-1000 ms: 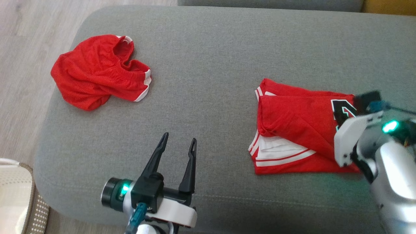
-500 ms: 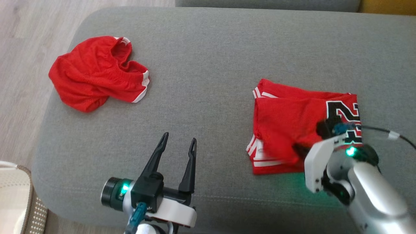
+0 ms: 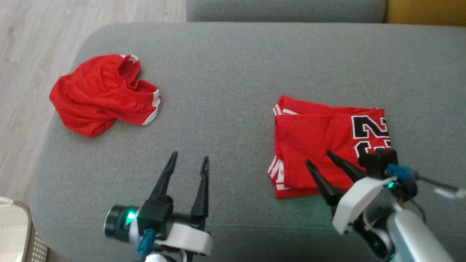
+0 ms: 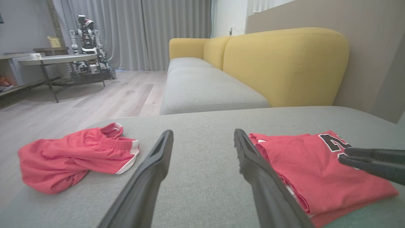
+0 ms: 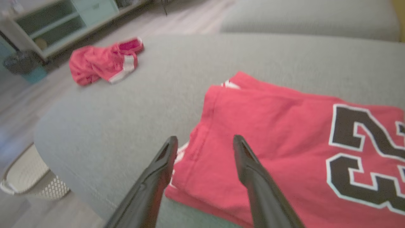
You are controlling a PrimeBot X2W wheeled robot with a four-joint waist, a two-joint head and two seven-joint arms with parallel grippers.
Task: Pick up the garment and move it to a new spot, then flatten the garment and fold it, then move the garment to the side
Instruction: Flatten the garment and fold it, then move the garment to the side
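Head view. Grey sofa cushion (image 3: 225,72) spans nearly the whole frame, with pale wood floor (image 3: 29,43) along its edge from 9 to 11 o'clock and a woven basket (image 3: 14,236) at 8 o'clock. Folded red jersey (image 3: 313,142), the task's garment, lies flat on the cushion at about 4 o'clock as a tidy rectangle. White-striped trim shows at its 9 o'clock edge. Crumpled red shorts (image 3: 98,96) with white trim lie at 10 o'clock, well apart from the jersey. Left gripper (image 3: 190,156) sits at 7 o'clock above bare cushion, between the two garments. Its fingers are spread wide and hold nothing. Right gripper (image 3: 319,157) is at 5 o'clock, its fingers pointing toward 10 o'clock over the jersey's near edge. They are parted, with no cloth pinched between them; whether the tips touch the fabric cannot be told. Black numerals (image 3: 369,131) edged in white mark the jersey's 3 o'clock end, just beside the right gripper's wrist.

Left wrist view. Yellow sofa back (image 4: 284,63) rises beyond the cushion at 1 o'clock.
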